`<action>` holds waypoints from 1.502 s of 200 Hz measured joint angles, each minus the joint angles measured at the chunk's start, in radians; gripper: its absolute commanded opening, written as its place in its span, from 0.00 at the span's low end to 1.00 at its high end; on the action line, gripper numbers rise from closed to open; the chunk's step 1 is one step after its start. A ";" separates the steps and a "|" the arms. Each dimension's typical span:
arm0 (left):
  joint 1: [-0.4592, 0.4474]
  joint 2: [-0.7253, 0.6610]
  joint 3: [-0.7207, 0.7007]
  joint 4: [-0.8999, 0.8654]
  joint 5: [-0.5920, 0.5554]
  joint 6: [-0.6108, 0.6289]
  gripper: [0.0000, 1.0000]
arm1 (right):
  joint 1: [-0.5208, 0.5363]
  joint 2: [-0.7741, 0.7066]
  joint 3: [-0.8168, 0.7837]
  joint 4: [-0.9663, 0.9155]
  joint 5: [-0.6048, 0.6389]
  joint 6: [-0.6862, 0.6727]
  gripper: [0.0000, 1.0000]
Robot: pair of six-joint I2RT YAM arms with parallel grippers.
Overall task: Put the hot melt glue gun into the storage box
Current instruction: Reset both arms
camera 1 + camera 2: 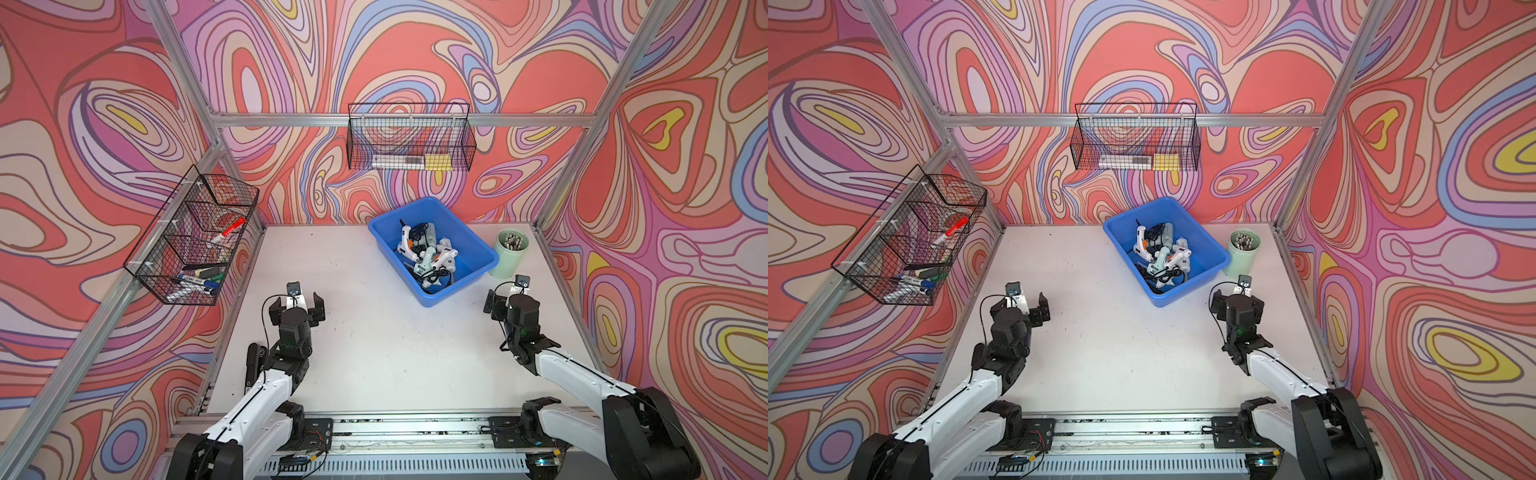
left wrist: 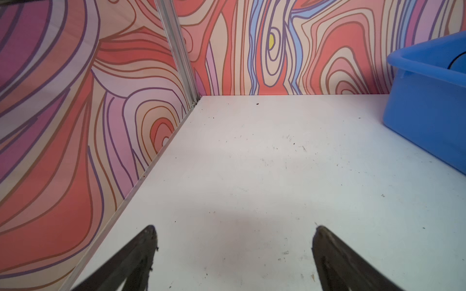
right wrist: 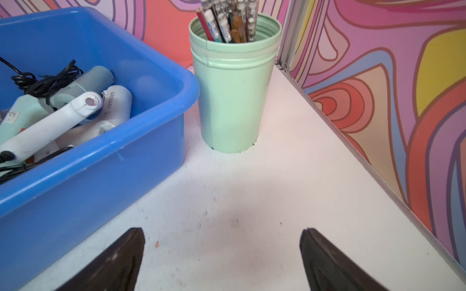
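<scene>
Spread and empty stood left hand (image 2: 233, 228) and right hand (image 3: 224, 230); hot melt glue guns (image 3: 63, 118) lay in storage box (image 3: 141, 131) beside right hand, probably light, stiff, cords (image 3: 48, 78) snagging, best pinched across the body.

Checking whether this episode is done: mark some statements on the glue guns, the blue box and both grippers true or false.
Several glue guns lie inside the storage box. True.
The left gripper holds a glue gun. False: its jaws are open and empty.
The pale green cup stands beside the box. True.
The right gripper is shut on the box's rim. False: it is open, apart from the box.
A glue gun lies on the table outside the box. False: the table shows none.
</scene>
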 measured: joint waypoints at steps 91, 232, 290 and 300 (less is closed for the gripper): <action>0.129 0.502 -0.008 0.426 0.270 -0.003 0.99 | -0.002 0.392 0.014 0.521 -0.060 -0.183 0.98; 0.129 0.580 0.148 0.349 0.323 -0.002 0.99 | -0.131 0.508 0.083 0.606 -0.163 -0.104 0.98; 0.129 0.580 0.148 0.347 0.323 -0.002 0.99 | -0.133 0.508 0.089 0.579 -0.126 -0.078 0.98; 0.129 0.580 0.148 0.346 0.323 -0.002 0.99 | -0.133 0.508 0.089 0.576 -0.126 -0.077 0.98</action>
